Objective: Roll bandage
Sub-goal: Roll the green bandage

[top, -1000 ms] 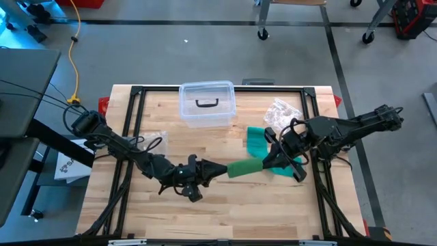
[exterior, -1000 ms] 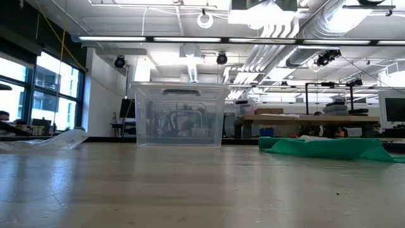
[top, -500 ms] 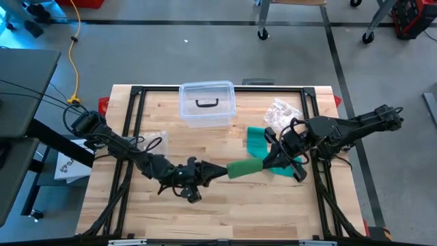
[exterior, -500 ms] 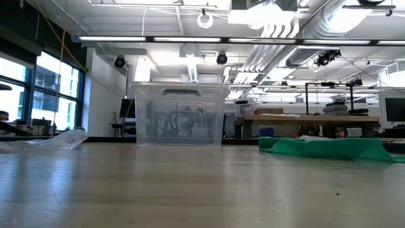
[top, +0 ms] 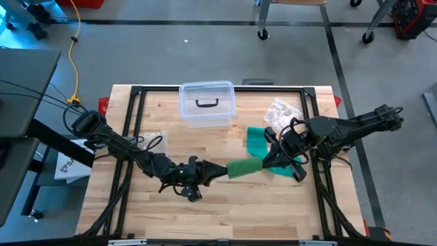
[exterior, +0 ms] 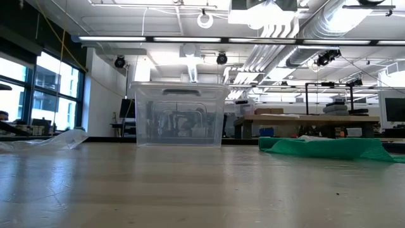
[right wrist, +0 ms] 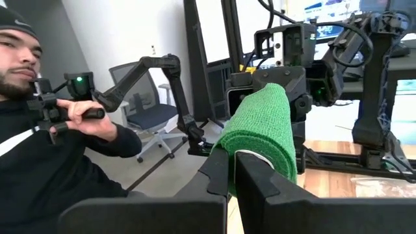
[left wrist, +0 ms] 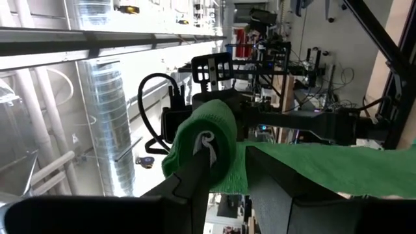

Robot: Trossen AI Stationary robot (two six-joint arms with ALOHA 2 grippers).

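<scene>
A green bandage roll [top: 244, 167] hangs level above the table's middle, between my two grippers. My left gripper [top: 217, 171] comes from the table's left and is part open at one end of it. My right gripper [top: 268, 162] comes from the right and is shut on the other end. The unrolled green tail [top: 257, 140] runs from the roll toward the right and lies crumpled on the table under my right arm; in the low view it lies flat on the wood [exterior: 323, 149]. Neither gripper shows in the low view. My left gripper has its two fingers parted at the roll's left end [left wrist: 207, 144], coming level from the table's left, along the roll. The roll is lifted clear and the tail [left wrist: 325, 168] leaves it sideways. My right gripper pinches the roll's right end [right wrist: 244, 155] between its nearly shut fingers [right wrist: 218, 174], level from the table's right, along the roll. The roll [right wrist: 261, 127] sticks straight out beyond the fingertips, clear of the table.
A clear plastic bin [top: 207, 104] stands at the far middle. Crumpled clear wrap [top: 282, 113] lies far right, and a clear bag [top: 153, 140] lies left by my left arm. Beyond the table a person [right wrist: 45, 117] holds a control handle.
</scene>
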